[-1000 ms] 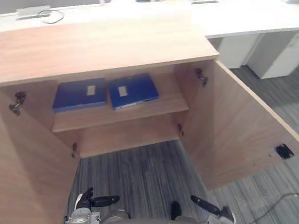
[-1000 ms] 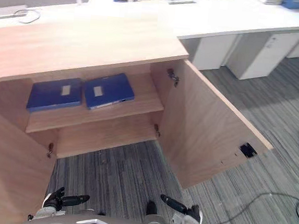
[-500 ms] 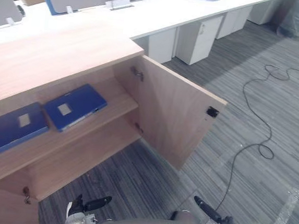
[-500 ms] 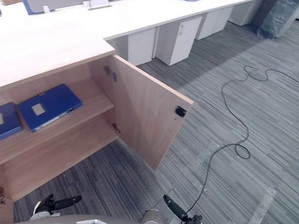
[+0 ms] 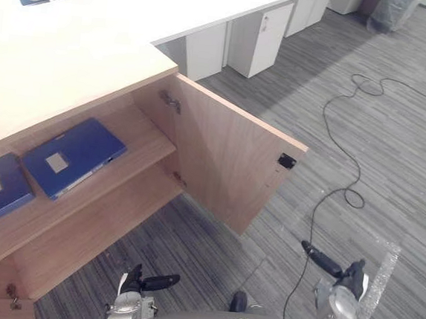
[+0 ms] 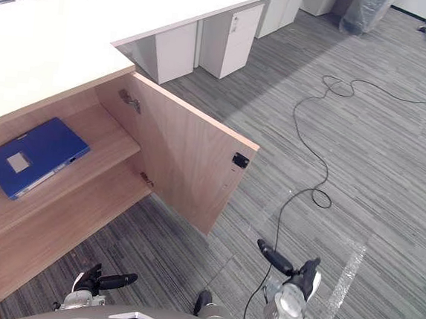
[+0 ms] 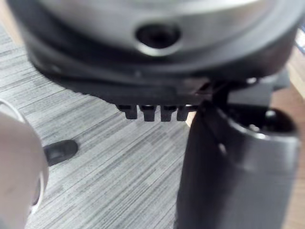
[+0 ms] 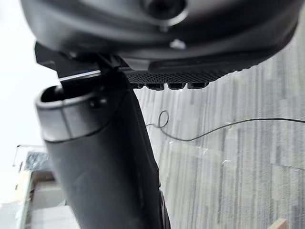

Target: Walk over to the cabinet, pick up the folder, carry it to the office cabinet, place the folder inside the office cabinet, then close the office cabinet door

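While the cabinet (image 5: 57, 64) door (image 5: 228, 161) stands open, the left eye view shows the blue folder (image 5: 71, 156) on the shelf (image 5: 143, 147), well ahead of the left hand (image 5: 143, 281). Right eye view: the right hand (image 6: 279, 260), farther from it. Wrist views: both hands relaxed, fingers straight, empty.

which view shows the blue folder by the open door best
Left eye view: the folder lies whole on the shelf, well inside the picture. Right eye view has it nearer the edge; wrist views face carpet.
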You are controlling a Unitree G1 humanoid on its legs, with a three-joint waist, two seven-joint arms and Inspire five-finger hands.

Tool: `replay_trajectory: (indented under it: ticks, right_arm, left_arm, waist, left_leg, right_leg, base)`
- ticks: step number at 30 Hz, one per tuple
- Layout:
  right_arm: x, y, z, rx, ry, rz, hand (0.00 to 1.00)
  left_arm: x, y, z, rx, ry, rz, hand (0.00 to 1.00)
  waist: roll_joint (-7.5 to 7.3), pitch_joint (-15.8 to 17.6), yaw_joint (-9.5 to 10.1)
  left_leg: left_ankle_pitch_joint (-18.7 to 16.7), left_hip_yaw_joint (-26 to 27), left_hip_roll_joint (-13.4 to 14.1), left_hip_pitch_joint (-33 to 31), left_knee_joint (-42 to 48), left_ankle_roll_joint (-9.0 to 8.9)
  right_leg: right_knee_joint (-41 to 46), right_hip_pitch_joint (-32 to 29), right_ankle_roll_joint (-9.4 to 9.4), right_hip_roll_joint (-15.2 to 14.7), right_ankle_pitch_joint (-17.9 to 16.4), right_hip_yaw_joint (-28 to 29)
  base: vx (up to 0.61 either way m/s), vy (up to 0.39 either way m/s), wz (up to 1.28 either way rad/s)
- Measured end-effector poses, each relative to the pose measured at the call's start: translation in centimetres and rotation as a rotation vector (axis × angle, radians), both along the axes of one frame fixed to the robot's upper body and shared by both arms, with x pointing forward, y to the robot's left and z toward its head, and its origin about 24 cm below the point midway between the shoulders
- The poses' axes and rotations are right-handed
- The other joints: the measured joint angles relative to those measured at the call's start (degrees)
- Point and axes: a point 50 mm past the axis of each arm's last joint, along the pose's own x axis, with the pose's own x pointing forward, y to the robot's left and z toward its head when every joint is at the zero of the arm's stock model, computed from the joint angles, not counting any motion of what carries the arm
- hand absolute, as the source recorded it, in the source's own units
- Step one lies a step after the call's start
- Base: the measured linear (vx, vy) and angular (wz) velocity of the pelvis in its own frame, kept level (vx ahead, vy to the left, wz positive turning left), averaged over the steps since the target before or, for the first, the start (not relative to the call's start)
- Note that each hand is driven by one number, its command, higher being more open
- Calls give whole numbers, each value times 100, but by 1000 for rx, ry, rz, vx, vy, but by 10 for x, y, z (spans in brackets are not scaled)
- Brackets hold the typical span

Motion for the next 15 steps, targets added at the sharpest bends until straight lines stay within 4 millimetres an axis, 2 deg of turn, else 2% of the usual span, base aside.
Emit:
replay_trajectory:
  ticks: [3,5,8,12,15]
  right_arm:
    - [31,1,25,-63,-101,121,100]
    - [58,7,51,-126,-205,253,100]
    - [82,18,75,-187,-297,419,100]
    - [99,39,88,-210,-340,604,100]
    - [100,41,89,-221,-331,669,100]
  left_arm:
    - [-4,4,0,11,12,-12,100]
    - [-7,7,-1,11,20,-17,100]
    - [-7,7,-1,4,18,-32,100]
    - [-8,11,0,6,20,-41,100]
    - [-12,17,0,16,32,-42,100]
  waist:
    - [13,-8,27]
    - [18,-11,69]
    - [12,-29,141]
    - [-2,-36,168]
    - [-14,-36,144]
  left_leg:
    - [11,-102,-27,-5,-4,15]
    - [19,-200,-58,-55,-9,24]
    - [20,-347,-85,-151,-9,25]
    - [20,-530,-83,-184,-20,24]
    - [19,-562,-91,-186,-77,25]
  right_leg:
    - [-221,115,-3,-6,115,-32]
    - [-443,194,5,0,241,-85]
    - [-624,230,1,4,360,-162]
    - [-627,298,7,-11,368,-290]
    - [-635,288,11,-11,426,-285]
  base:
    - [-14,47,6]
    - [-41,40,11]
    - [-51,46,16]
    - [-53,51,24]
    - [-81,46,4]
